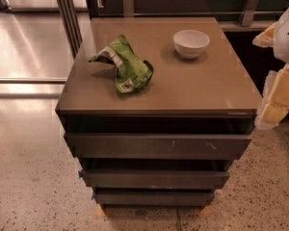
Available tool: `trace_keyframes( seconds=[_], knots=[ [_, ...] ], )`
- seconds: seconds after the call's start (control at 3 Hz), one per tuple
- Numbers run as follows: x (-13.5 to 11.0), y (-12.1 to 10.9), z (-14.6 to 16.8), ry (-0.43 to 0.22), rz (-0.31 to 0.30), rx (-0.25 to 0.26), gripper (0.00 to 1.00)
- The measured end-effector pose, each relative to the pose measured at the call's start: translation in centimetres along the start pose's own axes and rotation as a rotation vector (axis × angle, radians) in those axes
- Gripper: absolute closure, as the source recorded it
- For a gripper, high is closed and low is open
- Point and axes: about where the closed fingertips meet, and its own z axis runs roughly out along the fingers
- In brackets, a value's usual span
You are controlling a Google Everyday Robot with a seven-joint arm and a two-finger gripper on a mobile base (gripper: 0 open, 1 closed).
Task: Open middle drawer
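Status: the task has not visibly begun.

1. Claw (275,102). It hangs at the right edge of the scene, beside the right-hand side of the cabinet (159,93) and well above its top. Only pale yellow and white parts of it show. It is open. It holds nothing that can be seen and touches no drawer.

2. Middle drawer (154,179). It sits lower than the claw and well off to its left, seen from the front of the cabinet. It lies between the scratched top drawer (156,146) and the narrow bottom drawer (154,198). Its front stands close in line with the other two. No tray interior shows, so it is judged shut or very nearly shut.

3. Other items. A green bag (127,66) and a white bowl (191,43) rest on the cabinet top, both to the left of the claw and farther back, clear of any drawer.

4. Work remaining. The claw must come down and across to the handleless front, take hold of an edge, and pull the drawer out. The whole task is left.
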Motion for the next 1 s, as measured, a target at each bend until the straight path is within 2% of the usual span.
trace_keyframes(
  seconds=[0.33, 0.67, 1.0],
  knots=[
    [0.0, 0.0, 0.0, 0.0, 0.0, 0.0, 0.0],
    [0.3, 0.6, 0.3, -0.013, 0.018, 0.028, 0.0],
    [-1.1, 5.8, -1.4, -0.103, 0.14, 0.123, 0.0]
  ],
)
